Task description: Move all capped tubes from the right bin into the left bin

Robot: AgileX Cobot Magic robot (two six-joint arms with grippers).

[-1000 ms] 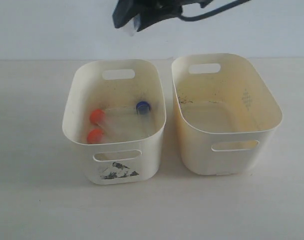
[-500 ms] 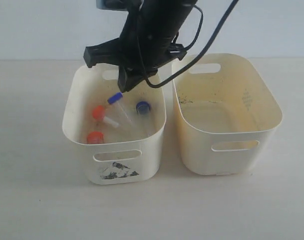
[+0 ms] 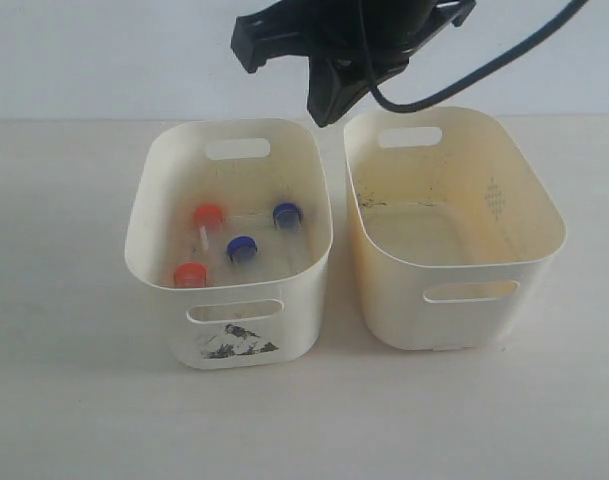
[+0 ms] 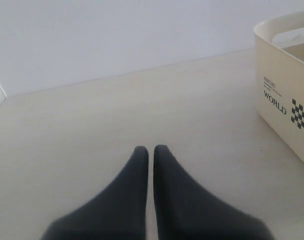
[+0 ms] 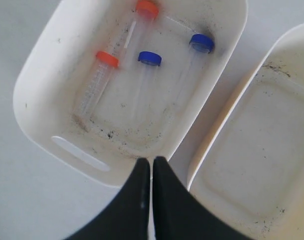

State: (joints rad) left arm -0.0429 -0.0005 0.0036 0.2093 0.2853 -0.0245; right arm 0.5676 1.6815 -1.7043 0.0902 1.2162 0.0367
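All four capped tubes (image 3: pixel 242 248) lie in the left bin (image 3: pixel 149 205), nine o'clock of the tubeless right bin (image 3: pixel 454 322). At twelve o'clock my right hand (image 5: pixel 152 162) hangs together, empty; retreating low, it could clip a rim. My left hand (image 4: pixel 151 150) is together too.

Four capped tubes (image 3: pixel 241 249) inside left bin (image 3: pixel 172 318)

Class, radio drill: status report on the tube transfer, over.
Left gripper shut, empty; right gripper shut, empty. Four capped tubes in left bin; right bin holds none. No obstruction seen.
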